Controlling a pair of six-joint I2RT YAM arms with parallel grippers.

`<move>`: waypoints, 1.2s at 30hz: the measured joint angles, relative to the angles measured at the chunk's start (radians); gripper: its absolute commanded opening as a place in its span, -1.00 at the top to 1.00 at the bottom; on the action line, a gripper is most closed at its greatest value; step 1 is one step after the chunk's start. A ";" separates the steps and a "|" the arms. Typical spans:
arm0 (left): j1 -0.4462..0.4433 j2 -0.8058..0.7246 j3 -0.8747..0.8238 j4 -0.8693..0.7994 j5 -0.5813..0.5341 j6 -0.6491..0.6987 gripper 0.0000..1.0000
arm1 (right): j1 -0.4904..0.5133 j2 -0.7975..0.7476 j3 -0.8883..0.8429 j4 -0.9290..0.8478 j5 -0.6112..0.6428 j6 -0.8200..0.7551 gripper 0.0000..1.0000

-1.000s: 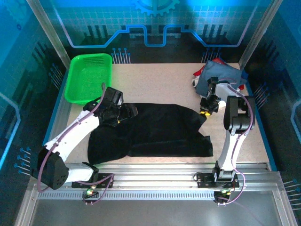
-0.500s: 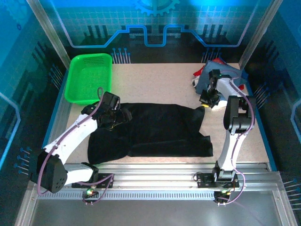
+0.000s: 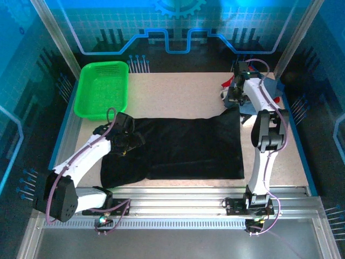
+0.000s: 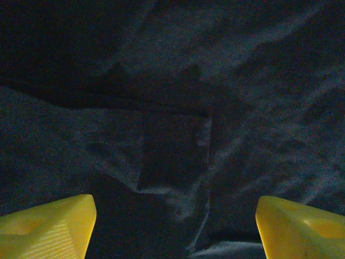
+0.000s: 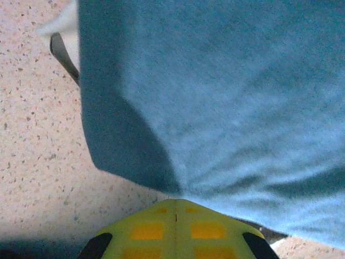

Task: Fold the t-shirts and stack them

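Black t-shirt [image 3: 183, 145] corner now back, in pinch of right fingers [image 5: 146, 230]

The spread t-shirt [image 3: 183, 148] lies mid-table [image 3: 178, 97] before me. Behind it sit the basket [image 3: 102, 86], far left, and the pile of folded t-shirts [image 3: 271, 88], far right. My left jaws hang over its left part; my right jaws pinch its far right corner.

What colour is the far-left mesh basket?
The plastic mesh basket is bright green; top external view.

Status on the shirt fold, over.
Left gripper open, over black t-shirt. Right gripper shut on its far-right corner. Slate-blue t-shirt just beyond that corner.
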 measured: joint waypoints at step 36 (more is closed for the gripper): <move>0.274 0.784 0.768 -0.121 -0.302 0.254 -0.67 | -0.088 -0.134 -0.181 0.082 0.262 -0.117 1.00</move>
